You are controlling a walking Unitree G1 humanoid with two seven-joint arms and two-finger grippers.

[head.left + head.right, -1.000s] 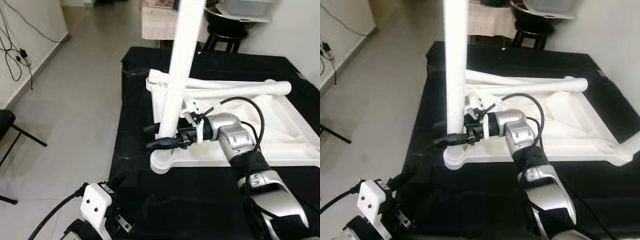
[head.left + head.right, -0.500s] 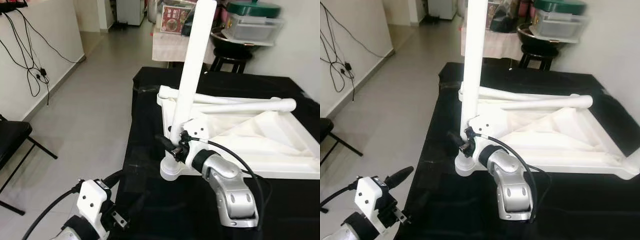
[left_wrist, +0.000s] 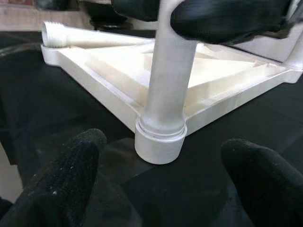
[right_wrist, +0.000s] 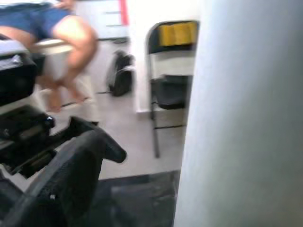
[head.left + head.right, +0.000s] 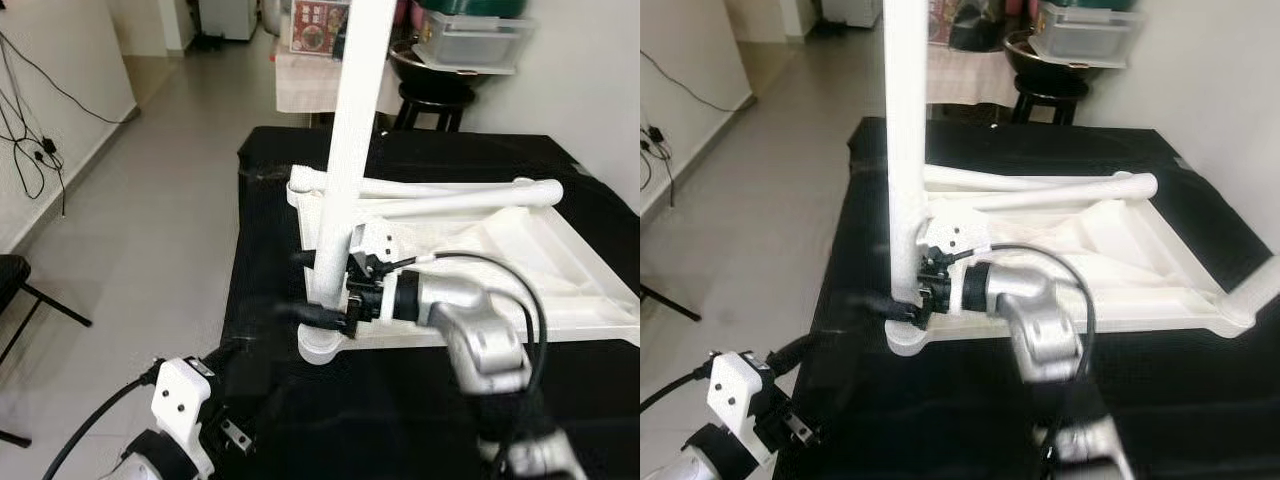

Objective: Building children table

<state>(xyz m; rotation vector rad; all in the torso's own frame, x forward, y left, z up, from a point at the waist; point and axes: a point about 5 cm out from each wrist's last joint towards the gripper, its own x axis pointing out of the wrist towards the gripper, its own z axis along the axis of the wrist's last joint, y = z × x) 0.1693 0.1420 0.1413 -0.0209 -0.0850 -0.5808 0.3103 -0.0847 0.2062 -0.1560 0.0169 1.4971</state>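
Black cloth (image 5: pixel 262 250) covered the work surface, with grey floor tiles (image 5: pixel 150 200) alongside and a stool (image 5: pixel 432 95) beyond. On the cloth lay the white plastic tabletop (image 5: pixel 520 260) upside down, and a white table leg (image 5: pixel 345 180) stood upright in the corner socket (image 3: pixel 160 142) nearest the robot. Two loose legs (image 5: pixel 440 195) rested across the far rim of the tabletop.

The right gripper (image 5: pixel 318 290) was open around the upright leg low down, just above the socket, one finger on each side of the tube. The left gripper (image 3: pixel 161 175) hovered near the socket with its fingers spread apart, holding nothing.

The leg appeared to be a light, stiff, hollow tube with a smooth, probably slippery surface. A hold low on the shaft, near the socket, was judged best for turning or pressing it home without tilting it.
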